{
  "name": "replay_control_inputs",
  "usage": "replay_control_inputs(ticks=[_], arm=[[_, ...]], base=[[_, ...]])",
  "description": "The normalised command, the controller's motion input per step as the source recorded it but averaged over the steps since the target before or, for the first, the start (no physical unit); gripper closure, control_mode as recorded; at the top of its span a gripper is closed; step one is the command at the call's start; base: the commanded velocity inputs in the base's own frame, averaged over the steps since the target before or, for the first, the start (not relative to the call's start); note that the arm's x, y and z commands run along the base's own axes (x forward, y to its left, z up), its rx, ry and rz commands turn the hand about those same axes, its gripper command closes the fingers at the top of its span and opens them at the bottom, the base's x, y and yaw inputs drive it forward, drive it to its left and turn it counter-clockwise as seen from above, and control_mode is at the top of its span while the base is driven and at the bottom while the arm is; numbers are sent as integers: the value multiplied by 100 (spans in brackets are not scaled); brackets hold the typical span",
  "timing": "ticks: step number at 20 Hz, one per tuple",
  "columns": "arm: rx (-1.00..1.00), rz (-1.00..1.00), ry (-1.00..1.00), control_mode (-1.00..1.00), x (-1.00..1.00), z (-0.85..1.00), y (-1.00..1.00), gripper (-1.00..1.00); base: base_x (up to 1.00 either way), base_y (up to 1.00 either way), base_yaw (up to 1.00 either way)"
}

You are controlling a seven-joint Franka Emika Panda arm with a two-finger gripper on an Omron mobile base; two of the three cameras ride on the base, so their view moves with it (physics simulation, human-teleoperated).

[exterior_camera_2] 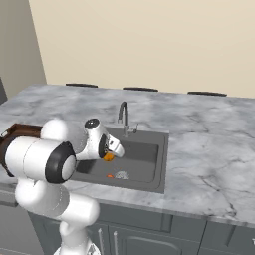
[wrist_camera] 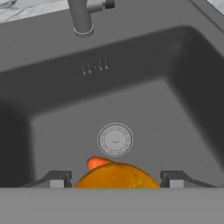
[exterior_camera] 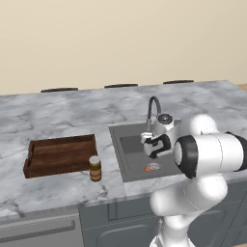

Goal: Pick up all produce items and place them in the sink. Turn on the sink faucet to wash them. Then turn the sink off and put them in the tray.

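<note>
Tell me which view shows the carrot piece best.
The left base view: the carrot lies bare on the sink floor beside the drain. The right base view shows a speck; in the hand view the orange half hides it.

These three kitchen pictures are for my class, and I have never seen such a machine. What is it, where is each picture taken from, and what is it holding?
It is a white robot arm in a simulated kitchen. Two pictures come from cameras behind the arm, on its left and right; the third looks along its hand. Its end effector hangs over the sink, its two fingers on either side of a round orange fruit, apparently holding it. A small carrot-like piece already lies on the sink floor beside the drain. The faucet stands behind the sink. On the marble counter, a wooden tray and a brown jar sit to the left.
</note>
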Motion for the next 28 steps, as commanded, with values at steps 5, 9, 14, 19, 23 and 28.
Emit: replay_control_inputs(ticks=[5, 9, 14, 19, 23, 28], arm=[[-3, 0, 0, -100, -9, 48, 8, 100], [-4, 0, 0, -100, -27, 47, 19, 100], [-6, 0, 0, -100, -35, 43, 31, 100], [-9, 1, 0, -100, -29, 34, 58, 100], [-9, 6, 0, -100, -5, 18, 78, 100], [4, 4, 0, -100, -3, 2, 5, 100]], base=[[0, 0, 0], [0, 0, 0], [0, 0, 0], [0, 0, 0], [0, 0, 0], [0, 0, 0]])
